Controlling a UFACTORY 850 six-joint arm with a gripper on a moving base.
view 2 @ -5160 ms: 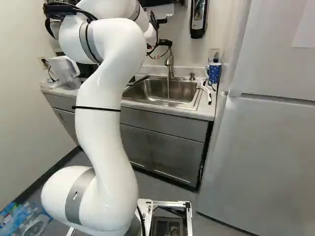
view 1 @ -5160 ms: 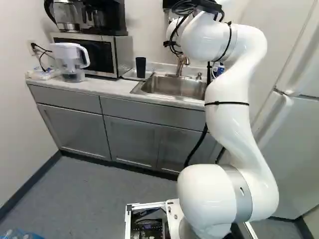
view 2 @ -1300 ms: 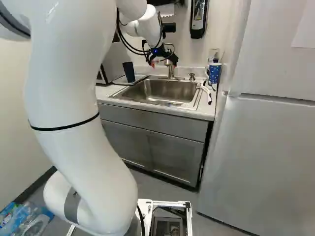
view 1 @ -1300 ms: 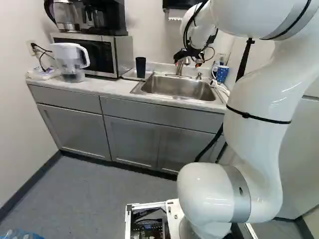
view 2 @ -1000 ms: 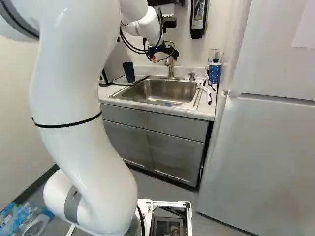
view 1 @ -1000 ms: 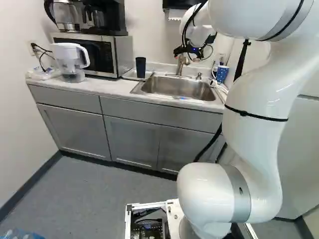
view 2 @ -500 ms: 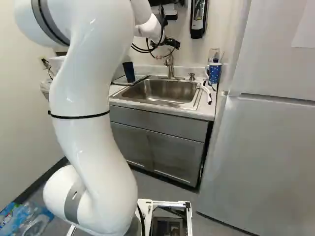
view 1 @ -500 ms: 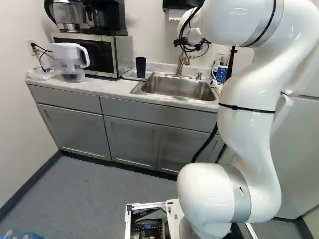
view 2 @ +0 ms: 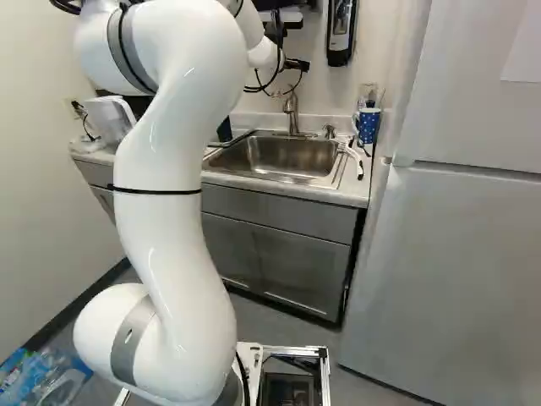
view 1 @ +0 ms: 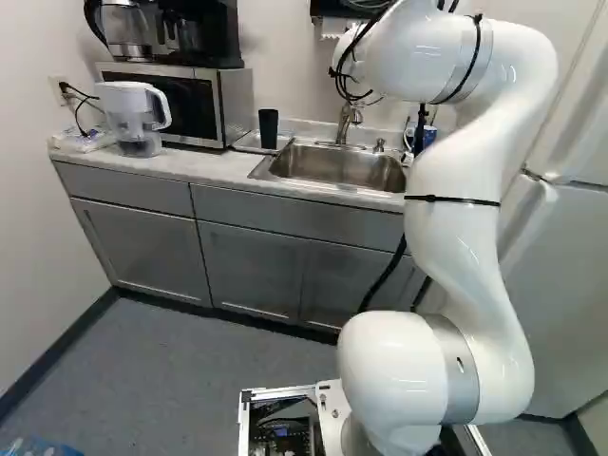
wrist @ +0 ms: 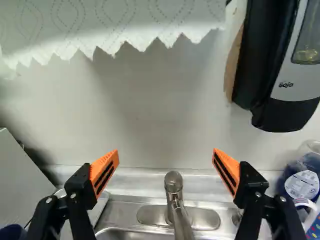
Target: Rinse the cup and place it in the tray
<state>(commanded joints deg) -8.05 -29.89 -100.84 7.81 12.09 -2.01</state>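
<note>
Showing small print, the wall dispenser (wrist: 299, 89) hangs near the gripper (view 2: 296, 64), its fingers wide apart.

Cup (view 1: 268, 130) left of sink (view 1: 337, 167)

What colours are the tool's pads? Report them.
Pads are orange with black stripes, best seen in the wrist view.

The scene is lit brightly and evenly, apparently from overhead. Small white highlights are thrown onto the glossy arm (view 1: 461, 256), and soft gleams are returned by the sink (view 2: 283, 156) and faucet (wrist: 174, 184). In the wrist view, a broad, soft-edged shadow is cast on the wall (wrist: 150, 110) beneath the paper towels (wrist: 120, 25). The cabinets (view 1: 252, 271) are more dimly lit than the worktop (view 1: 204, 168).
</note>
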